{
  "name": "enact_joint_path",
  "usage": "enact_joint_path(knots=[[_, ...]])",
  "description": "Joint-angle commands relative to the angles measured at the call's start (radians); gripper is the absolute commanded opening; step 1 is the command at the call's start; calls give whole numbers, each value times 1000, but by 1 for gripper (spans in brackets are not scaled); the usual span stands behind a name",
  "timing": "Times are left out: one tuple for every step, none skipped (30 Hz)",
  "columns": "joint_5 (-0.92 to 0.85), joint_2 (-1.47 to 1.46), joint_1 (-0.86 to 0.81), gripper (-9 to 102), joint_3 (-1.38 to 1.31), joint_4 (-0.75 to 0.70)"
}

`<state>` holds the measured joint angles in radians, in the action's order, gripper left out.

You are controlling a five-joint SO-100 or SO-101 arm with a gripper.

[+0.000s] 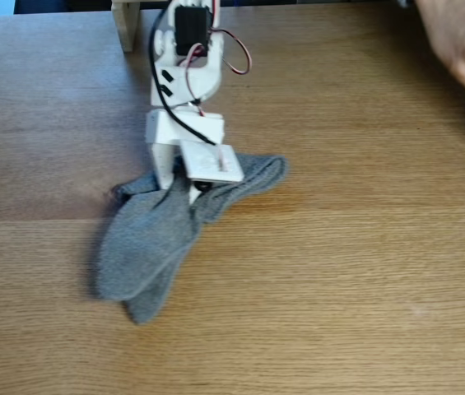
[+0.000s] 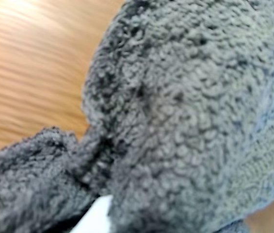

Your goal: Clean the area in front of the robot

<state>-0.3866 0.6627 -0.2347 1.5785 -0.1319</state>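
Observation:
The robot (image 1: 184, 74) is a white plastic arm with black and red wires, reaching down from the table's far edge. Its gripper (image 1: 181, 188) presses into a heap of grey socks (image 1: 146, 247) on the wooden table (image 1: 339, 271). The fabric bunches and folds toward the fingers, so the gripper looks shut on it. One sock end sticks out to the right of the gripper and two rounded ends lie toward the front left. In the wrist view the fuzzy grey socks (image 2: 185, 121) are very close, with a white fingertip (image 2: 95, 218) at the bottom edge.
A pale wooden post (image 1: 127, 23) stands at the back, left of the arm. A person's hand (image 1: 462, 49) reaches in at the top right corner. Bare wooden table surrounds the socks on all sides.

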Motion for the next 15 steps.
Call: enact_joint_path(knots=[[9,184,-74,0,0,-256],[8,232,-54,0,0,-336],[6,282,-29,0,0,-413],[6,337,0,0,0,-492],[8,393,37,0,0,-566],[18,446,74,0,-3,-635],[25,500,115,0,-5,-693],[32,548,166,0,-2,-739],[46,592,218,0,-2,-787],[55,623,273,0,-2,-821],[63,643,328,0,0,-845],[78,652,383,0,0,-856],[92,652,434,0,0,-859],[107,646,482,0,0,-864],[126,632,525,0,0,-864]])
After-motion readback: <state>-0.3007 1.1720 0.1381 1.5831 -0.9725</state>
